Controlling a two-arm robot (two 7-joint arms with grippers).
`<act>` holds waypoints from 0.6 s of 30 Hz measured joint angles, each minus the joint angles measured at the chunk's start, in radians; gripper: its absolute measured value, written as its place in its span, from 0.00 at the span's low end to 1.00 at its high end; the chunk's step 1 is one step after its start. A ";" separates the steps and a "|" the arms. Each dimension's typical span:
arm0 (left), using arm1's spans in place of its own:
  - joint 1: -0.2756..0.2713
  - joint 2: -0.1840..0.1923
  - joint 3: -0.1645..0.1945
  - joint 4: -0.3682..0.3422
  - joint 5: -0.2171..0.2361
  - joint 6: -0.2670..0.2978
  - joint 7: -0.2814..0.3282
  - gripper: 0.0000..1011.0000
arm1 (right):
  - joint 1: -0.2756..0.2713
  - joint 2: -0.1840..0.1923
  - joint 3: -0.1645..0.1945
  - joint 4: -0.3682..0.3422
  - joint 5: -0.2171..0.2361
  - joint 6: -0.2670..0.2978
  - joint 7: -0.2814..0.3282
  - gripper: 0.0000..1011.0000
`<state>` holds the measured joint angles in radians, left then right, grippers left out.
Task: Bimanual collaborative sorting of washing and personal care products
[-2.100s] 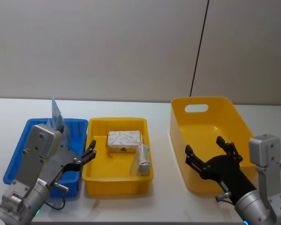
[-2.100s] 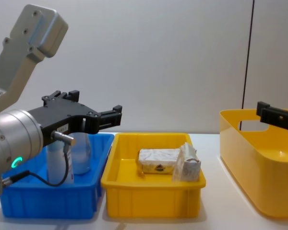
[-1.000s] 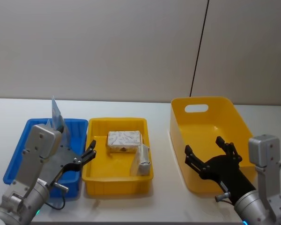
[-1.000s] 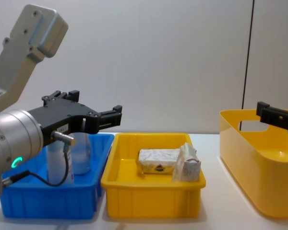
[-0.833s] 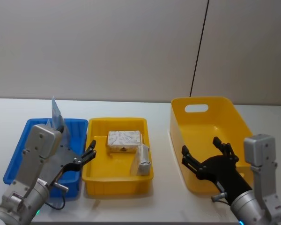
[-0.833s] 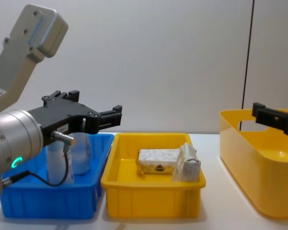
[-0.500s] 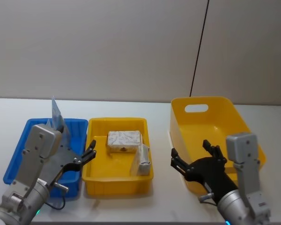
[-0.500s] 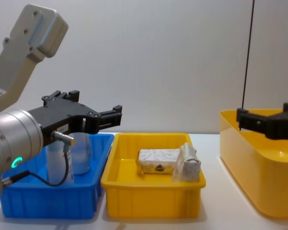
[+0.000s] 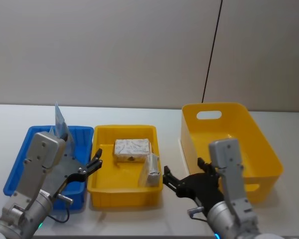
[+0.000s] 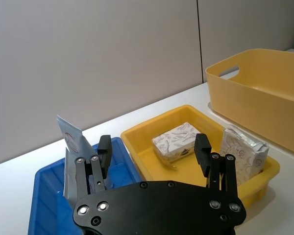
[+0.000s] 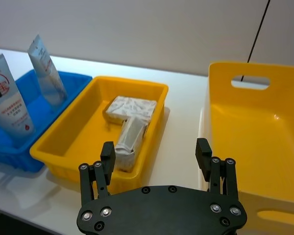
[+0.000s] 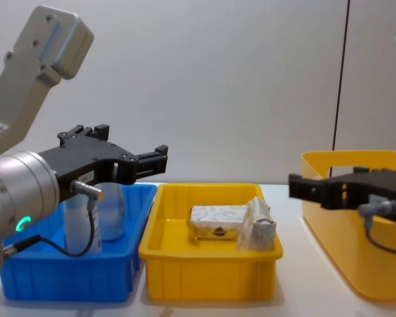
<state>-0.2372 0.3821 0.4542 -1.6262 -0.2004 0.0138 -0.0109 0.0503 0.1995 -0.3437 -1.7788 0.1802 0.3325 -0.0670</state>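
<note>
Two cream-white wrapped blocks lie in the yellow tray (image 9: 123, 193): one flat (image 9: 132, 148), one leaning on its end (image 9: 153, 171) beside it. In the blue tray (image 9: 19, 160) stand a blue-and-white tube with red marks (image 11: 11, 100) and a slimmer clear pale-blue tube (image 11: 47, 73). My left gripper (image 9: 94, 165) hovers open over the blue tray's right side, nothing between its fingers. My right gripper (image 9: 183, 173) is open and empty, low over the table just right of the yellow tray, facing the leaning block (image 11: 130, 138).
A big yellow tub with a handle slot (image 9: 261, 144) stands empty to the right, close behind my right arm. A thin dark seam runs down the wall behind it. Bare white table lies in front of the trays.
My right arm has swung left, from over the tub's front wall to the gap beside the yellow tray, still open. The left arm and all products are unmoved.
</note>
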 joint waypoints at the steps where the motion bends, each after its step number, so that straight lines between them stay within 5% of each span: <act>1: 0.000 0.000 0.000 0.000 0.000 0.000 0.000 0.99 | 0.005 -0.007 -0.003 0.006 -0.002 0.009 -0.003 0.99; 18: 0.000 0.000 0.000 0.000 0.000 0.000 0.000 0.99 | 0.119 -0.128 -0.027 0.159 -0.025 0.117 -0.061 0.99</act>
<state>-0.2371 0.3822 0.4543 -1.6262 -0.2004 0.0138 -0.0110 0.1695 0.0712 -0.3711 -1.6195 0.1554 0.4496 -0.1276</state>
